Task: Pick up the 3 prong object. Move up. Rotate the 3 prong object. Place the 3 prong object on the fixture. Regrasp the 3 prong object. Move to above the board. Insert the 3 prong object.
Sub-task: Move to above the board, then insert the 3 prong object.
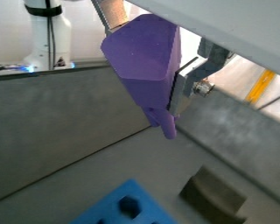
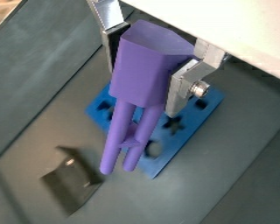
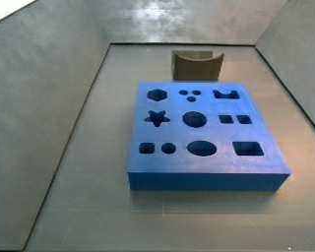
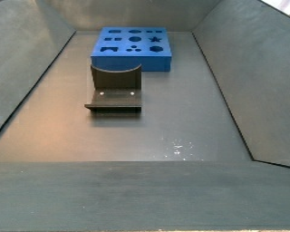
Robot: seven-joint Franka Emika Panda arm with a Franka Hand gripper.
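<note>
My gripper [image 1: 149, 52] is shut on the 3 prong object [image 1: 140, 74], a light-purple peg with a wide body and thin prongs pointing down. Both wrist views show it held high above the floor, also [image 2: 140, 83]. A silver finger [image 2: 182, 85] presses each side of its body. The board [image 2: 202, 108], a thick blue slab with shaped cutouts, lies below the prongs in a wrist view. The fixture [image 2: 70, 181], a small dark block with a notched top, stands beside the board. Both side views show the board [image 3: 220, 135] [image 4: 154, 62] and the fixture [image 3: 196, 65] [image 4: 115, 87], but neither the gripper nor the peg.
Grey sloping walls [image 3: 48, 118] enclose the floor on all sides. The fixture sits near one end wall, just beyond the board's short edge. In a wrist view a white robot base [image 1: 45, 35] and yellow markings [image 1: 262, 87] show beyond the walls.
</note>
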